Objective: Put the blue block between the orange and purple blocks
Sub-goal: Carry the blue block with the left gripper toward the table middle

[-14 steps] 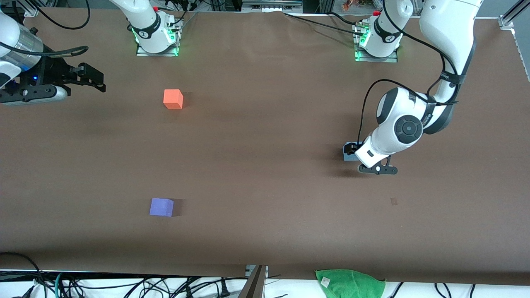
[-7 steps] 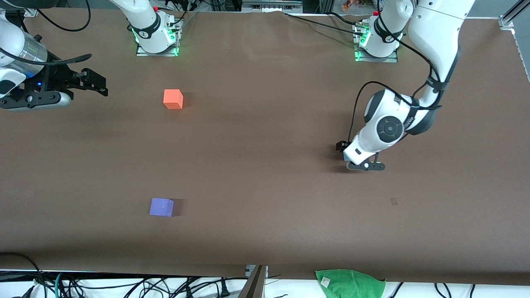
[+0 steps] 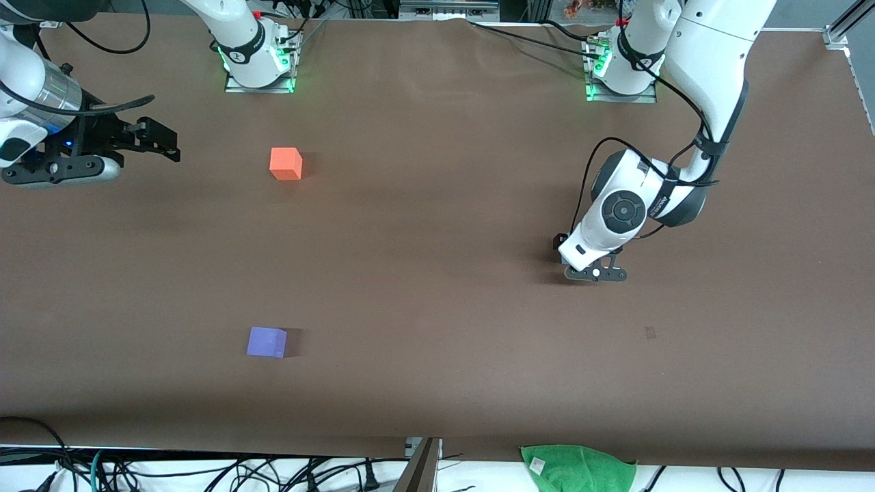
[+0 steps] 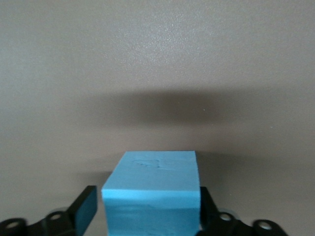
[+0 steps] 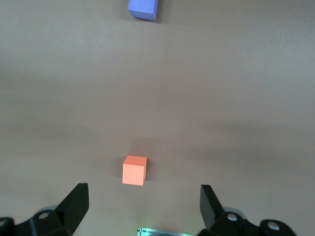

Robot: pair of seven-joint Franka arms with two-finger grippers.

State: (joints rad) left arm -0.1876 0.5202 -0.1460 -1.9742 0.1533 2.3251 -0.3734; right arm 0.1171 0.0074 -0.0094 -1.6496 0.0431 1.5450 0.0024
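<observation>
The blue block [image 4: 152, 196] stands on the brown table between the fingers of my left gripper [image 4: 147, 214]. One finger [image 4: 86, 209] shows a thin gap to the block, so the gripper is open around it. In the front view my left gripper [image 3: 573, 254] is low over the table toward the left arm's end, and its hand hides the block. The orange block [image 3: 286, 164] and the purple block [image 3: 266, 342] stand toward the right arm's end, the purple one nearer the front camera. My right gripper [image 3: 160, 140] waits open and empty in the air; its view shows the orange block [image 5: 134, 170] and the purple block [image 5: 143, 8].
A green cloth [image 3: 577, 468] lies off the table's front edge. The two arm bases [image 3: 258, 65] [image 3: 621, 72] stand along the back edge. A small dark mark [image 3: 650, 333] is on the table near the left arm.
My left hand has shifted a little toward the right arm's end and now covers the blue block in the front view. My right gripper has drifted slightly.
</observation>
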